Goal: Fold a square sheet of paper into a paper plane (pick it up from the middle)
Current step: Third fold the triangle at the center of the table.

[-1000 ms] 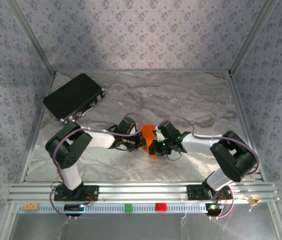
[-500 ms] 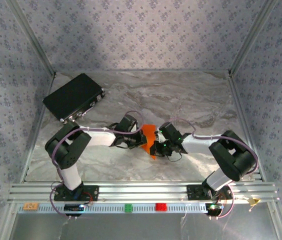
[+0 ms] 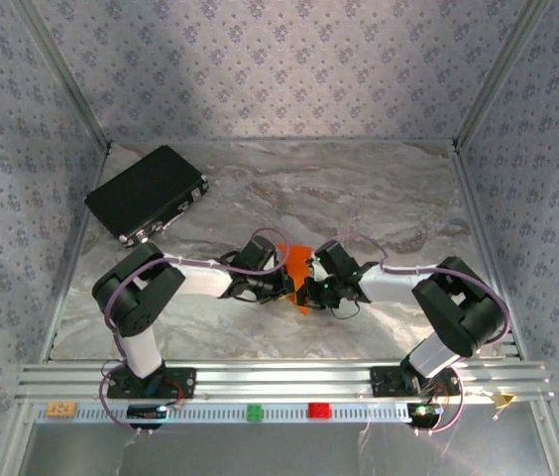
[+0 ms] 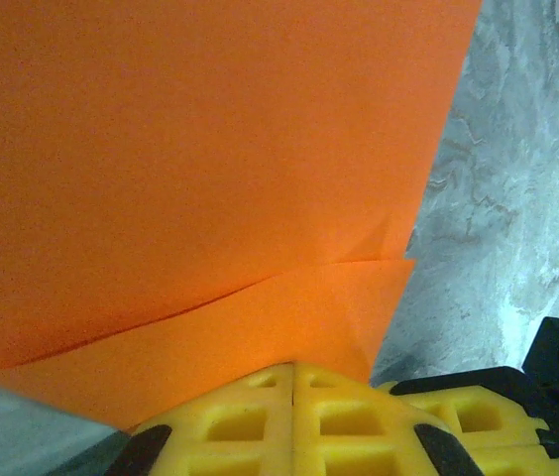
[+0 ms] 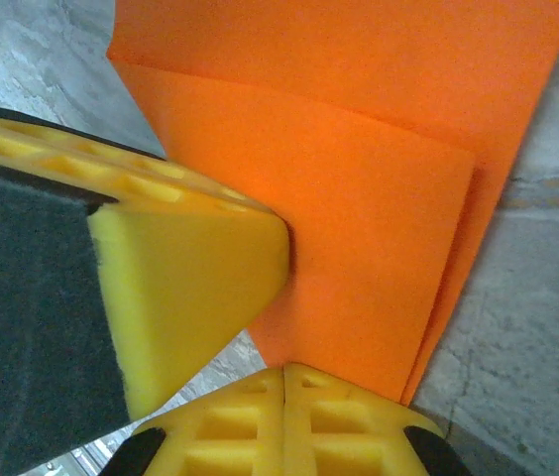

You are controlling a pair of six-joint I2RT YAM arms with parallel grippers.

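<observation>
Orange sheet of paper (image 3: 298, 260) sits at the middle of the marbled table (image 3: 379, 188), pinched between the two grippers where they meet. The left gripper (image 3: 281, 284) comes in from the left and the right gripper (image 3: 306, 290) from the right, their tips nearly touching.

In the left wrist view the left gripper (image 4: 292, 369) has its yellow pads pressed flat together with no gap, and the lower edge of the sheet (image 4: 210, 149) runs straight into that seam. The paper spreads up and away from the tips in two layers, a folded flap lying over a larger panel along a slanting crease.

The right gripper (image 5: 284, 371) looks the same in its own view — pads closed tight, with the near corner of the sheet (image 5: 379, 218) clamped between them. Here too there are two layers, the upper one set slightly in from the lower. A yellow-padded finger (image 5: 190, 283) crosses from the left and touches the paper's edge just above the right tips.

The black case (image 3: 146, 193) lies well apart — at the far left of the table.
</observation>
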